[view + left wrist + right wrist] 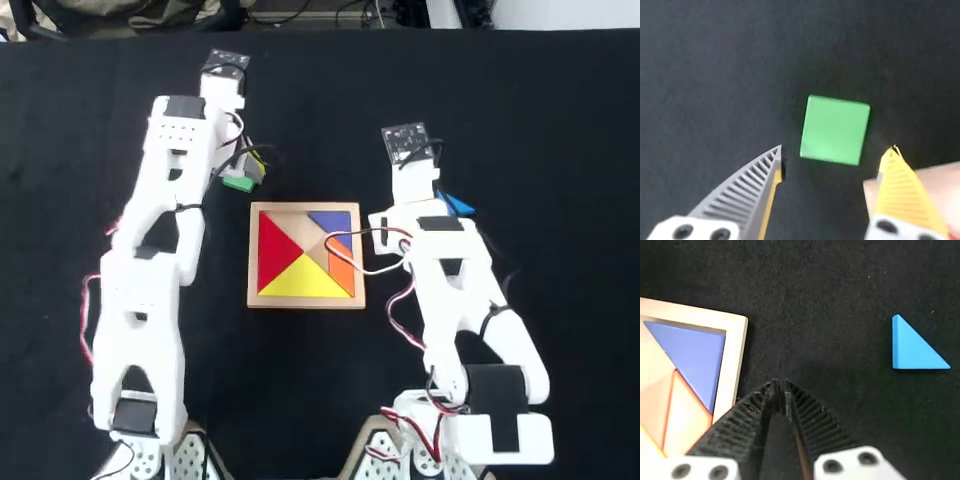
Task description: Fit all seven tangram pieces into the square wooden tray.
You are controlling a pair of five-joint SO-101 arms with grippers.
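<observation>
The square wooden tray [256, 255] lies at the middle of the black-covered table [540, 100], between the two arms. It holds a large red triangle [273, 248], a large yellow triangle [300, 282], a darker blue triangle [334, 220] and an orange piece [343, 270], with bare wood in between. The right arm's cable crosses the tray's right edge, so I cannot be sure how much of that side is filled.

Two pieces lie loose on the cloth. A flat green square [835, 130] is just beyond the tray's far left corner, and a small light-blue triangle [912, 350] is well off to the tray's right.

The left gripper [837, 155] hangs over the green square with its jaws spread wider than the piece, one on each side, gripping nothing. The right gripper [779, 387] sits near the tray's far right corner, jaws pressed together and empty.

The step in hand looks like the pick-up of the green square. Next, the left gripper probably needs to lower until its fingers flank the square's edges, close squarely on it, then carry it to the bare wood.
</observation>
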